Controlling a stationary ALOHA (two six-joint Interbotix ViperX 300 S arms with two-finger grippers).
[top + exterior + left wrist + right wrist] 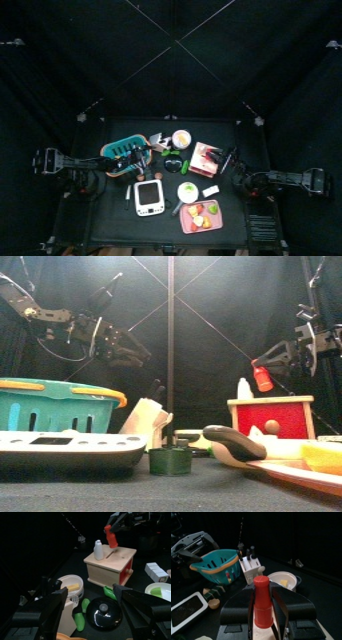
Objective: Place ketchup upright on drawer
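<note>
The ketchup is a red bottle [263, 377] with a red cap [262, 601]. My right gripper [277, 359] is shut on it and holds it tilted just above the drawer's top. The drawer is a small wooden box with a red front [271, 416], and it also shows in the top view [205, 157] and the left wrist view [110, 566]. A white bottle [99, 549] stands upright on the drawer, close beside the ketchup [110, 537]. My left gripper [93, 609] is open and empty, hanging over the table's left middle.
A teal basket [54, 406] stands at the left. A white device [67, 451], a green cup [170, 461] and a plate of fruit [201, 215] sit near the front. A black lid [103, 612], green vegetables and a white bowl [70, 586] lie beside the drawer.
</note>
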